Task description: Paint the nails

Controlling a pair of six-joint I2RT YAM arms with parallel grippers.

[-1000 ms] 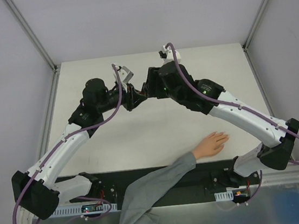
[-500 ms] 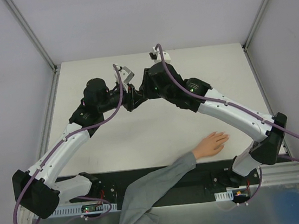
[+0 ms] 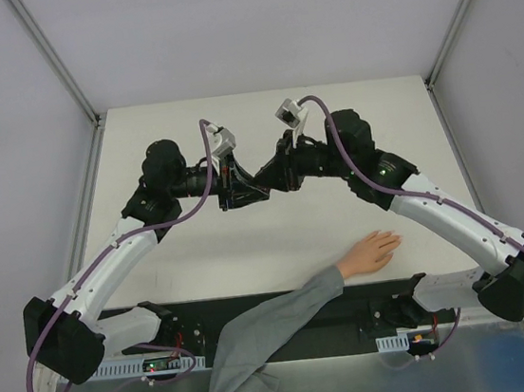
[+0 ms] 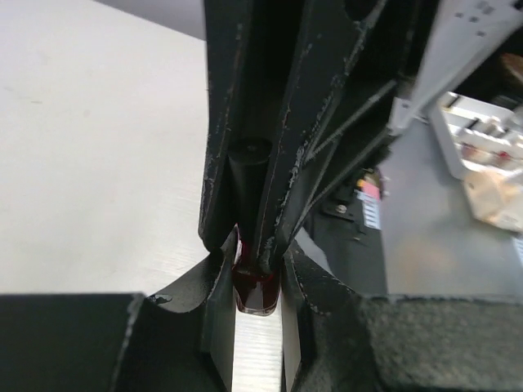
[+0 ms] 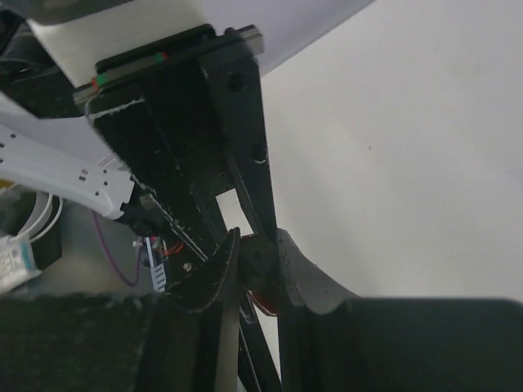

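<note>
Bottle [image 4: 255, 294] in left claw [image 4: 257, 260]

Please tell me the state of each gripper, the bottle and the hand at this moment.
left gripper: shut on bottle
right gripper: shut on cap
bottle: held, cap on
hand: flat on table, away from grippers

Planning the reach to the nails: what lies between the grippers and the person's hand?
Bare table only, in the top view: nothing between the left gripper, right gripper and the hand.
</note>
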